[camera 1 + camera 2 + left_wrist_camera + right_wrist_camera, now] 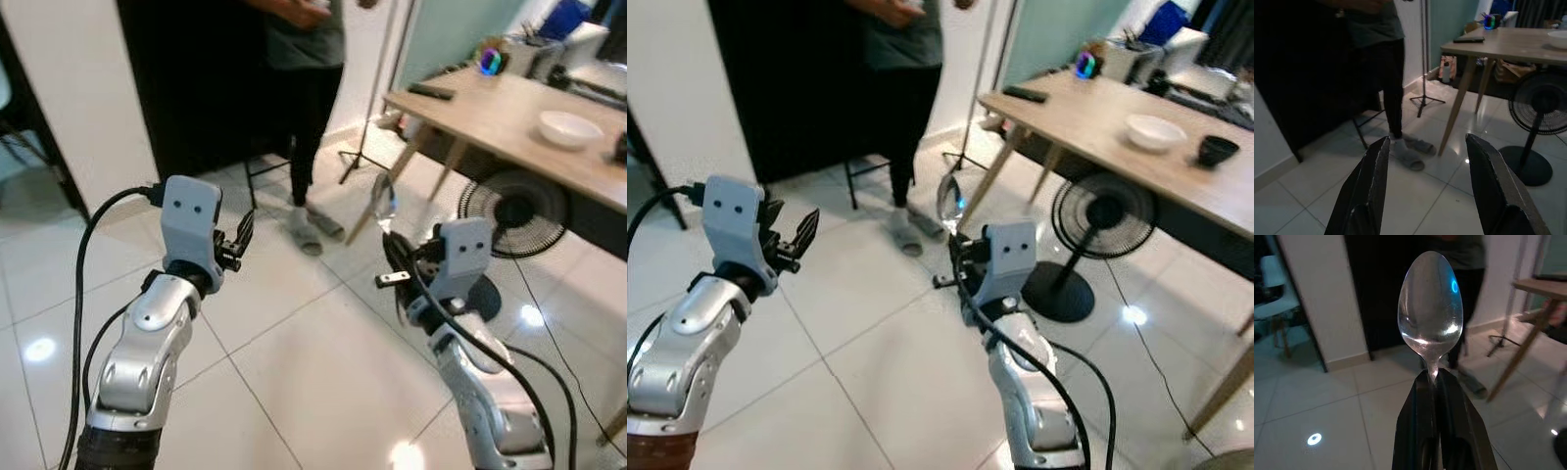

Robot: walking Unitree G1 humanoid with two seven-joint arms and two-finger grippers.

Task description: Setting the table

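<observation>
Pinched by its neck between the closed fingers of the right gripper (1436, 377), a metal spoon (1430, 313) is carried bowl-up, well short of the wooden table (1097, 117), presumably for laying beside the white bowl (1155, 131), while the left gripper (1426, 183) is held with fingers apart, empty.

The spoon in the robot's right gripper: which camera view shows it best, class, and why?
The right wrist view: the spoon appears large and close, bowl up, its neck pinched between the right gripper's shut fingers. Both eye views show it small, standing above that gripper against the floor and table leg.
</observation>
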